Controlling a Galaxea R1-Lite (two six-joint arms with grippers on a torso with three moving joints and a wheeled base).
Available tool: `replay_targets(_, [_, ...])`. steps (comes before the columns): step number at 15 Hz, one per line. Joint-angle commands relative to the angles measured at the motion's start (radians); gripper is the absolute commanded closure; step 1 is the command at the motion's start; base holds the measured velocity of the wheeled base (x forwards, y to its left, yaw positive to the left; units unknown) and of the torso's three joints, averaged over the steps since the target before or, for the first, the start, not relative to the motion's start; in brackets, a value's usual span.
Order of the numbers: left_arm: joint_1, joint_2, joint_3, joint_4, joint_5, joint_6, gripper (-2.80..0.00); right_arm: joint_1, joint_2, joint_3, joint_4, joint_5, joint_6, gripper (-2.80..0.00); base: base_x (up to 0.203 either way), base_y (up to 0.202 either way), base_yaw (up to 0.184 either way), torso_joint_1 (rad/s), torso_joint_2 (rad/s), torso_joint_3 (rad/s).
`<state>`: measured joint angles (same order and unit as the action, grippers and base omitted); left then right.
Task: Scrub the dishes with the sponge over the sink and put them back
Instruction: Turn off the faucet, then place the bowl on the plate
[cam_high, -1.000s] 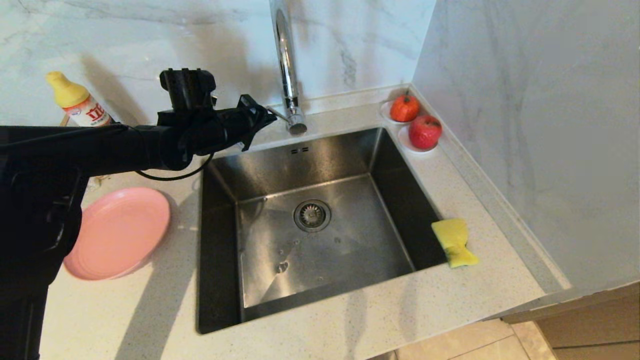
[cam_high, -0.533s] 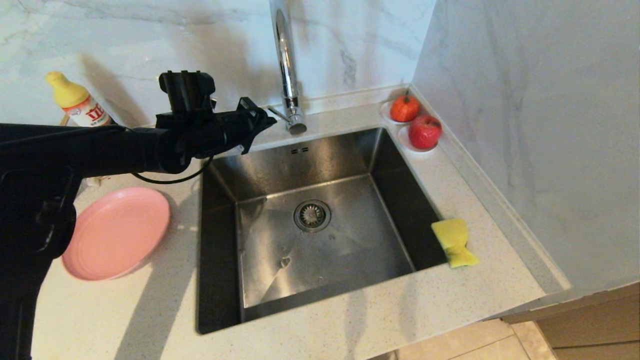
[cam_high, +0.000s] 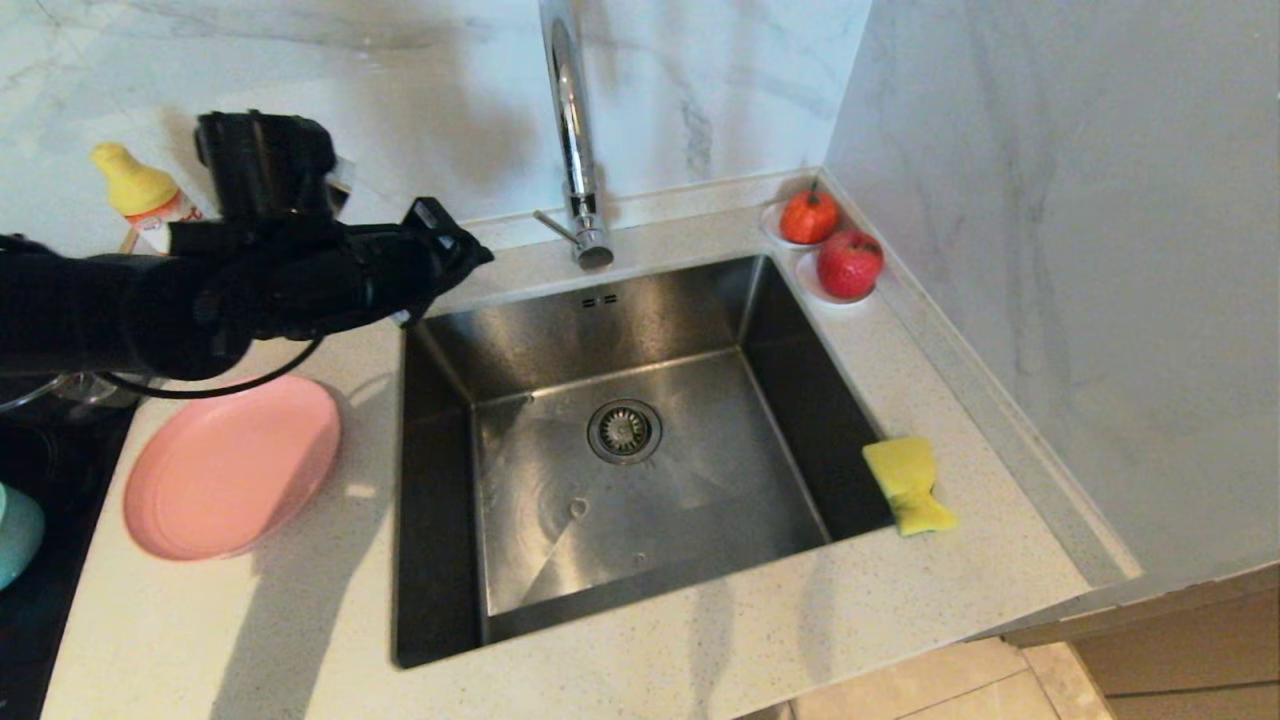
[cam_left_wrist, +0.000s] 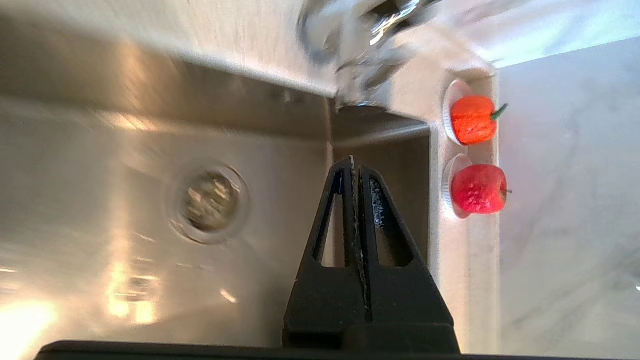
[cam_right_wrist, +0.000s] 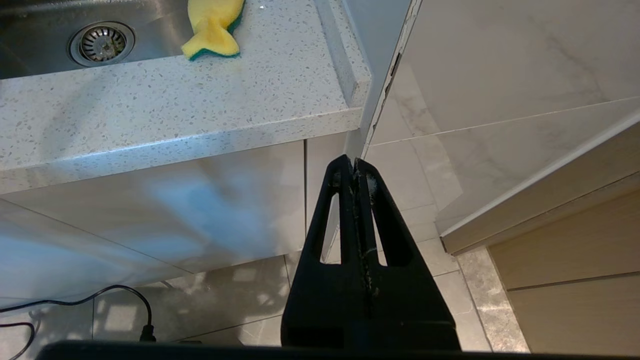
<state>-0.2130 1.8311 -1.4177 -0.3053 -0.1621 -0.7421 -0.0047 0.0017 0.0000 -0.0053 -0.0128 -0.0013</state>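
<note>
Jaws pressed together and holding nothing, the left gripper (cam_high: 470, 245) hangs above the back left corner of the sink (cam_high: 440, 480), its black arm reaching in from the left edge of the head view, above the counter (cam_high: 300, 620). Seen from the left wrist, the same closed fingers (cam_left_wrist: 345, 200) point across the steel basin toward its far wall, with the round drain strainer (cam_left_wrist: 209, 201) off to one side. The right gripper (cam_right_wrist: 356, 165) is likewise closed and empty, parked above counter level in front of the pale cabinet fronts (cam_right_wrist: 150, 210), above the tiled floor (cam_right_wrist: 425, 210). Outward from the working arm, the pink plate (cam_high: 232, 465) lies flat on the counter just left of the sink, untouched and apart from the gripper. A sliver of the teal-blue bowl (cam_high: 18, 535) shows at the far left edge of the head view, on a dark surface beside the counter. The yellow sponge (cam_high: 908, 485) rests on the counter at the sink's right rim, well apart from both grippers, its green layer facing down in the right wrist view. The chrome tap (cam_high: 572, 130) rises behind the basin. A yellow-capped bottle (cam_high: 140, 200) stands against the marble wall behind the left arm, and two red fruits (cam_high: 830, 245) sit on small white dishes in the back right corner.
</note>
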Motion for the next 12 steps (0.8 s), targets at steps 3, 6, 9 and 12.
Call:
replay_targets(3, [0.0, -0.38, 0.208, 0.011, 0.05, 0.248, 0.0, 0.0, 0.0, 0.0, -0.001, 0.0, 0.0, 0.0, 0.0, 0.0, 0.0, 0.0, 0.0, 0.0])
replay_targets(6, [0.0, -0.596, 0.416, 0.01, 0.257, 0.477, 0.0, 0.0, 0.0, 0.0, -0.001, 0.0, 0.0, 0.0, 0.0, 0.0, 0.0, 0.0, 0.0, 0.0])
replay_targets(9, [0.001, -0.841, 0.541, 0.024, 0.385, 0.554, 0.0, 0.0, 0.0, 0.0, -0.001, 0.0, 0.0, 0.0, 0.0, 0.0, 0.0, 0.0, 0.0, 0.0])
replay_targets(12, [0.003, -1.109, 0.713, 0.093, 0.421, 0.604, 0.0, 0.0, 0.0, 0.0, -0.001, 0.0, 0.0, 0.0, 0.0, 0.0, 0.0, 0.0, 0.0, 0.0])
